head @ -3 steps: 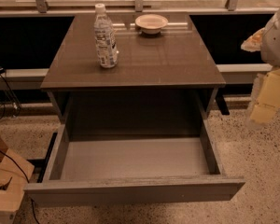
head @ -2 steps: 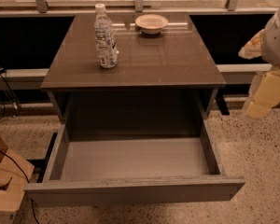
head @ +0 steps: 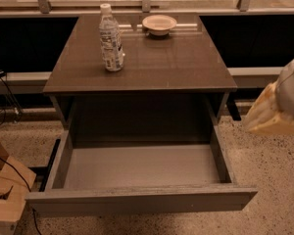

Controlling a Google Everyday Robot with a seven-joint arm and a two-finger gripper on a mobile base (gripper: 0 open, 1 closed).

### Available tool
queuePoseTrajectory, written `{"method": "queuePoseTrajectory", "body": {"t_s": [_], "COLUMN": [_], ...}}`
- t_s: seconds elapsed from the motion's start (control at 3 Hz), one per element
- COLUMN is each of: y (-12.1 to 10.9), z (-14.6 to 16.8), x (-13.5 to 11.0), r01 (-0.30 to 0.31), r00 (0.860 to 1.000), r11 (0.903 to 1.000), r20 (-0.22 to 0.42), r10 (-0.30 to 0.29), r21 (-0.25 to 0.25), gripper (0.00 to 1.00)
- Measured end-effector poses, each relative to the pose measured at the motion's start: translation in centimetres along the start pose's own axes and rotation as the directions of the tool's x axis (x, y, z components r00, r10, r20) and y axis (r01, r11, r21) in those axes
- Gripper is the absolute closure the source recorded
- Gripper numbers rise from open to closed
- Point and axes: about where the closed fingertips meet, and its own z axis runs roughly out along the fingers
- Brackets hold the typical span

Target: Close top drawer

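So the top drawer [head: 142,199] is seen wide open here, stuck well out from under the counter [head: 186,67] toward the bottom of the frame, with its lighter grey inside on show and nothing visible in it. Its tall flat front panel runs across the lower edge of the frame, a bit tilted, right end higher. The gripper [head: 277,106] is moving at the right edge of the frame, about level with the counter's front edge and well apart from the drawer front. Only a pale, yellowish lump of it is caught, so whether it's open or closed can't be told, and nothing can be seen held in it. Up on the counter a water bottle [head: 110,38] is stood upright at the upper left and a small bowl [head: 159,24] is sat near the back edge, neither of them in the way. As a guess, the job hasn't really been started: the approach step is in hand, no contact has been made. For the next move, the gripper would need to be brought down and round to the outer face of the front panel, somewhere near its middle, and the panel pushed straight back toward the cabinet. An off-centre push could get the drawer skewed on its rails.
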Motion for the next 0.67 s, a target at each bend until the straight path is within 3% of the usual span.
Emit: {"method": "queuePoseTrajectory", "body": {"t_s": [0.33, 0.67], "y": [4.0, 7.1], "z": [5.5, 10.7], "x": [0.8, 1.3], "r01": [-0.035, -0.056], "r00": [0.999, 0.995], "r11": [0.9926, 0.9813], "r20": [0.030, 0.071], "r10": [0.039, 0.070], "r21": [-0.116, -0.184], "gripper": [0.97, 1.00]}}
